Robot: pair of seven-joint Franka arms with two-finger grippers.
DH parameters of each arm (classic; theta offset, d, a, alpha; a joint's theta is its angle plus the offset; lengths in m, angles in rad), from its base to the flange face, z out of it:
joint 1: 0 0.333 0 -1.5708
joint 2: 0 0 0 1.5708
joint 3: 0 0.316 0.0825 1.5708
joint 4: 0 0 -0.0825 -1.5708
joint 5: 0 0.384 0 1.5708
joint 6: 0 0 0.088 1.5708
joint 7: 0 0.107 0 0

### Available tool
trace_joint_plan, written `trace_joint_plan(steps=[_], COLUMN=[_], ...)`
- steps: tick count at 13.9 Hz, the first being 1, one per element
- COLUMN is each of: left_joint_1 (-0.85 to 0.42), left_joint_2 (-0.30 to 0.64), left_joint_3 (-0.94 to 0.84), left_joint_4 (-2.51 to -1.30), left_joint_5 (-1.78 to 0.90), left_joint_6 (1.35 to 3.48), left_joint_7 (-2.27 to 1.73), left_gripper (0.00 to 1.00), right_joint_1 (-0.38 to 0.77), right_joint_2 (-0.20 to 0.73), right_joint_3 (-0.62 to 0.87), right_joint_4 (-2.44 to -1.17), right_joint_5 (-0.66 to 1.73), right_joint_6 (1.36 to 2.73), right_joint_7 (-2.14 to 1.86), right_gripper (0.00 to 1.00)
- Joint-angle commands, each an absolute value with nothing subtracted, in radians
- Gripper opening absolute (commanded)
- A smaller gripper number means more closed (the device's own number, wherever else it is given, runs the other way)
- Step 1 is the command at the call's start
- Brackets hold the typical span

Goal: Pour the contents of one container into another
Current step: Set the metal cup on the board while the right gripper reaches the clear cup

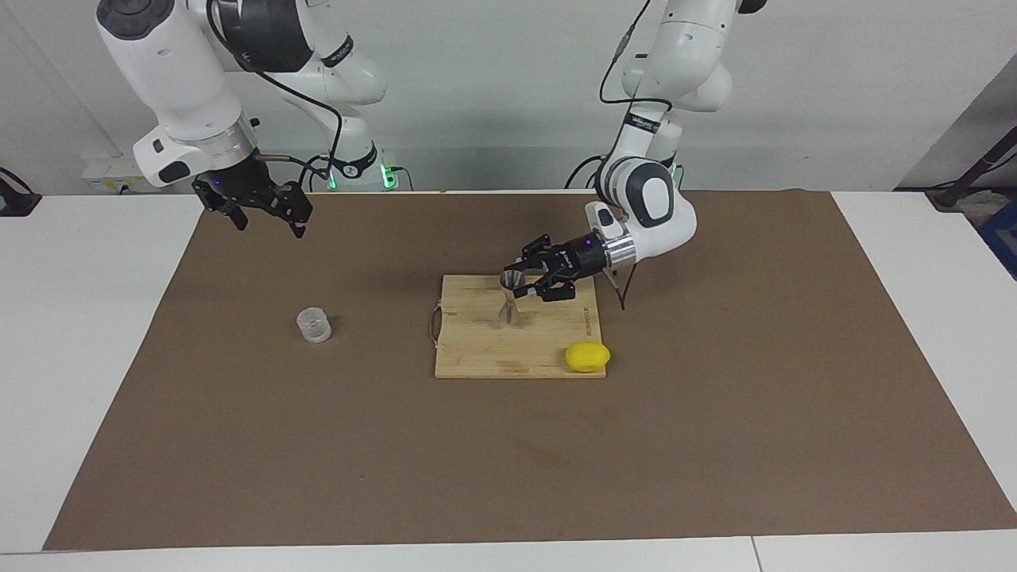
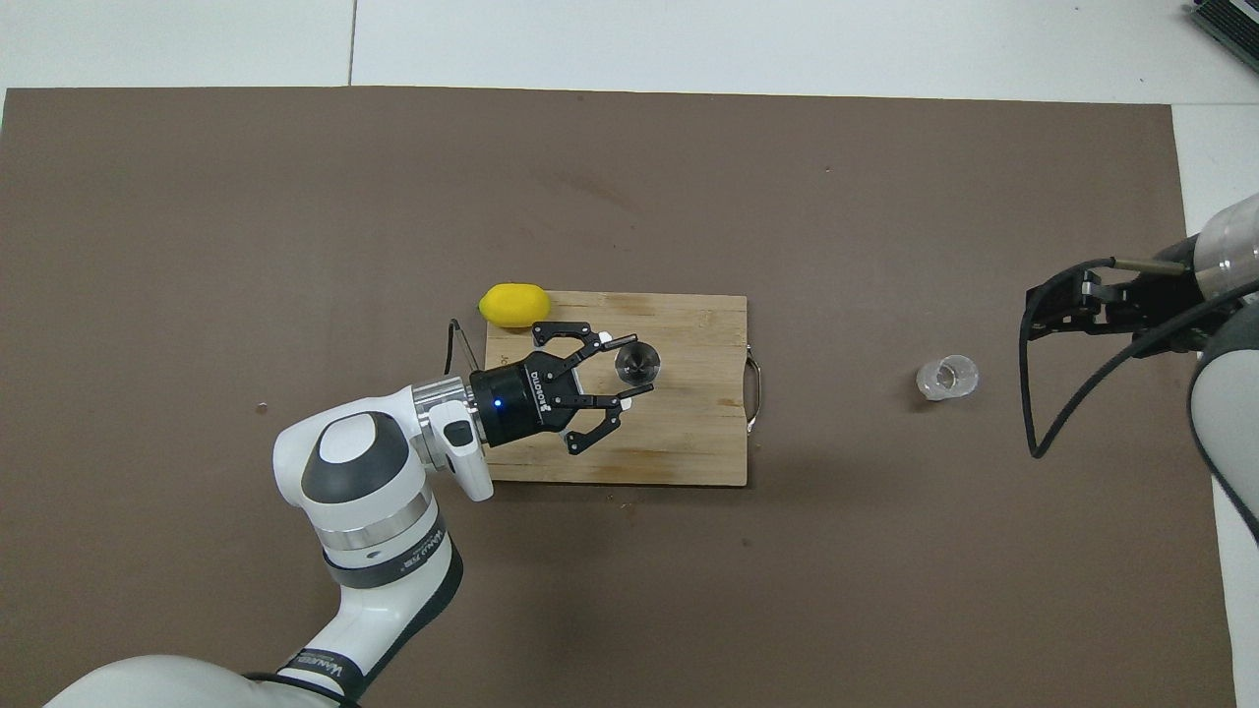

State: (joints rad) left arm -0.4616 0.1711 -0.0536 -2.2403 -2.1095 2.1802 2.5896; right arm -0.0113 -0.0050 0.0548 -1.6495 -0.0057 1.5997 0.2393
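Two containers, op: your left gripper [image 1: 515, 281] clamps the jigger [image 1: 511, 298] upright above the cutting board [image 1: 477, 349], w/ a lemon [image 1: 587, 357] at the board's corner. Clear cup [image 1: 314, 325] sits on the mat toward right arm's end, untouched. Right gripper [image 1: 262, 208] waits w/ fingers spread, apart from the cup.

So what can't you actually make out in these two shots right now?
- Whether the clear cup holds any liquid: too small and see-through in both views.
- How far the jigger in the left hand hangs above the cutting board: facing view, not resolvable.
- Right arm behind the hand: overhead view cuts it off at the edge.
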Motion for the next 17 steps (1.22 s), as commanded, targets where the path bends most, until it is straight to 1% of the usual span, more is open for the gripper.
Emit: trace_joint_plan(steps=[1,5,7,9,12,13,15,17], left_joint_1=[-0.520,-0.535,-0.535,-0.548,-0.548,-0.548,-0.549,-0.549], left_joint_2=[0.155,0.233,0.235,0.236,0.251,0.259,0.262,0.262], left_joint_3=[-0.037,-0.038,-0.040,-0.040,-0.040,-0.041,-0.040,-0.040], left_joint_4=[-2.252,-2.192,-2.189,-2.187,-2.183,-2.183,-2.186,-2.192], left_joint_5=[-2.218,-2.319,-2.332,-2.358,-2.365,-2.368,-2.372,-2.373], left_joint_6=[2.246,2.258,2.255,2.255,2.252,2.250,2.253,2.258], left_joint_7=[2.657,2.802,2.804,2.804,2.819,2.833,2.842,2.846], left_gripper=[0.00,0.00,0.00,0.00,0.00,0.00,0.00,0.00], right_joint_1=[-0.023,-0.032,-0.078,-0.097,-0.156,-0.178,-0.199,-0.242], right_joint_2=[-0.021,0.006,0.034,0.055,0.155,0.185,0.221,0.227], right_joint_3=[0.061,0.061,0.060,0.060,0.058,0.060,0.060,0.060], right_joint_4=[-1.684,-1.684,-1.684,-1.690,-1.687,-1.695,-1.739,-1.822], right_joint_5=[-0.008,0.033,0.104,0.146,0.251,0.285,0.311,0.377], right_joint_6=[1.661,1.669,1.677,1.697,1.704,1.729,1.779,1.862], right_joint_7=[0.340,0.549,0.706,0.843,0.949,0.980,1.021,1.026], right_gripper=[0.92,0.91,0.91,0.91,0.91,0.92,0.92,0.92])
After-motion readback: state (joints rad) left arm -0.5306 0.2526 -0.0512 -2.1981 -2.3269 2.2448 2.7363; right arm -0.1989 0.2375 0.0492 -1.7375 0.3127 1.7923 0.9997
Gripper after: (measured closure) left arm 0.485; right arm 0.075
